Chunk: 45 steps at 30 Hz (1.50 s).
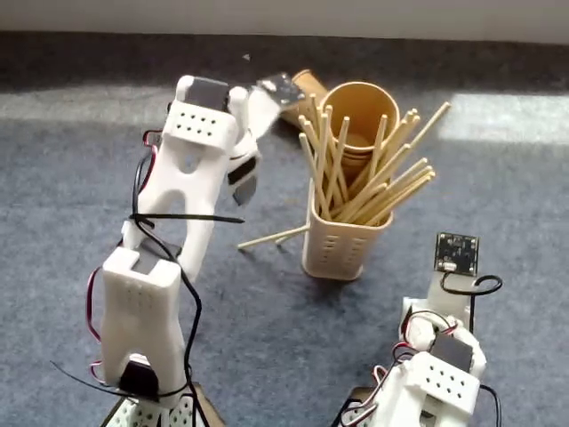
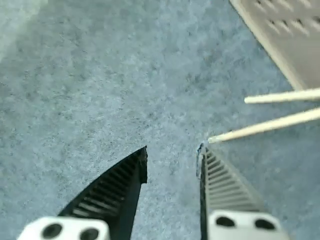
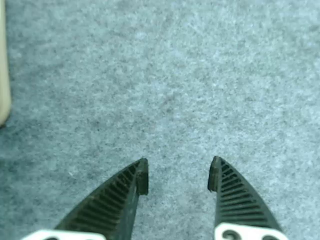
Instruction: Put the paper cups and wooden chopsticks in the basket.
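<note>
Grey carpet [image 1: 80, 169] covers the table. Nearest, at the right, the right gripper [image 3: 177, 172] hangs over bare carpet with its jaws parted and nothing between them.

The left arm [image 1: 169, 249] rises from the near left and leans far and rightward. Its left gripper [image 2: 172, 155] points down at the carpet just left of the basket [image 1: 342, 245], jaws apart and empty.

Two loose chopsticks [image 1: 274, 237] lie flat on the carpet. Their long axes are nearly parallel and run left to right, with the right ends at the foot of the basket and the free ends pointing left. In the left wrist view, the nearer free end appears just beside the tip of one finger [image 2: 220, 185]; whether they touch cannot be told.

The basket is cream, slotted and upright, and stands right of centre. A bundle of chopsticks [image 1: 382, 182] stands on end in it, fanning upward and toward the far right, well above the rim. Stacked paper cups [image 1: 360, 116] sit upright in its far part, mouth up, crowded by the bundle.

Farthest, what looks like another cup [image 1: 311, 84] lies on its side on the carpet behind the basket, partly hidden by the left arm's wrist.
</note>
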Tool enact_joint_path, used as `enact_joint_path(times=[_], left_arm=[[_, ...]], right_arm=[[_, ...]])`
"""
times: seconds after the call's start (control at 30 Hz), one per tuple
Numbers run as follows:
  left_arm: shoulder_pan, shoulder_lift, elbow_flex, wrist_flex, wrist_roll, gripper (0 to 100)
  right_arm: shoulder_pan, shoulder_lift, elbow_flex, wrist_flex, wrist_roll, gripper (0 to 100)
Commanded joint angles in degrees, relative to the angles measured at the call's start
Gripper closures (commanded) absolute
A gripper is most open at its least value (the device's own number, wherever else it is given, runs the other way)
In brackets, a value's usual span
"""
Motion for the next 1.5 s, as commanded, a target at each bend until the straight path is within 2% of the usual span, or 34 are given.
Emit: enact_joint_path(times=[0.0, 0.1, 0.2, 0.3, 0.4, 0.53, 0.63, 0.77, 0.93, 1.13, 1.47], left_arm=[[1.45, -11.74, 14.81, 0.62, -20.22, 82], [3.03, -20.26, 25.54, 0.53, -30.33, 82], [5.41, -29.85, 34.95, 0.26, -36.13, 82], [8.31, -38.37, 42.59, -2.46, -36.75, 82], [9.54, -46.99, 52.62, -11.08, -36.66, 82], [9.54, -60.62, 69.93, -28.22, -30.51, 77], [9.36, -69.93, 78.46, -36.31, -26.64, 75], [9.27, -72.22, 75.56, -39.38, -19.52, 75], [4.70, -72.66, 69.58, -49.23, -4.40, 74], [4.97, -72.84, 74.51, -54.77, 1.23, 70], [0.31, -72.92, 83.47, -55.74, 1.14, 67]], right_arm=[[-0.57, -0.57, -0.31, -0.84, -0.35, 79.6], [-0.57, -0.57, -0.31, -0.84, -0.26, 79.6], [-0.66, -0.57, -0.31, -0.84, -0.18, 79.6], [-1.36, -0.57, -0.31, -0.84, -0.18, 79.6], [-3.12, -0.57, 0.13, -0.84, -0.18, 79.6], [-3.30, -0.57, 0.84, -0.92, -0.18, 79.6], [-3.30, -0.57, 0.84, -0.92, -0.18, 79.6], [-3.30, -0.57, 0.92, -0.92, -0.18, 79.6], [-3.30, -0.57, 0.92, -0.92, -0.18, 79.6], [-3.30, -0.57, 1.01, -0.92, -0.18, 79.6], [-3.38, -0.57, 1.01, -0.92, -0.18, 79.6]])
